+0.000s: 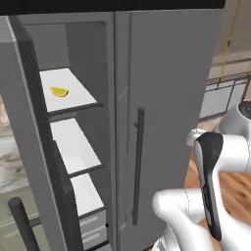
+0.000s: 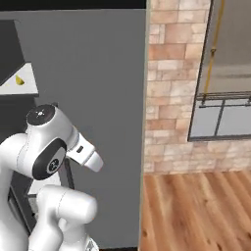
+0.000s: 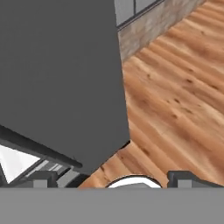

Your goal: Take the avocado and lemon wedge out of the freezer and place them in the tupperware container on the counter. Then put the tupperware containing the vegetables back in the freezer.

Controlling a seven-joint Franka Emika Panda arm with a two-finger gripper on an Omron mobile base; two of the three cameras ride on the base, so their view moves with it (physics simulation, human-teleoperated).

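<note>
The freezer [image 1: 73, 122] stands open on its left side, with three white shelves stacked inside and grey drawers below them. Its closed right door [image 1: 166, 122] carries one long dark handle [image 1: 138, 162]. One lemon wedge [image 1: 59, 91] lies on the top shelf, well apart from the gripper [image 3: 111, 177], which hangs low beside the freezer's grey side over the wooden floor [image 3: 175, 109]. Its jaws stand wide apart, holding nothing; only the fingertips [image 3: 41, 177] show.
</note>
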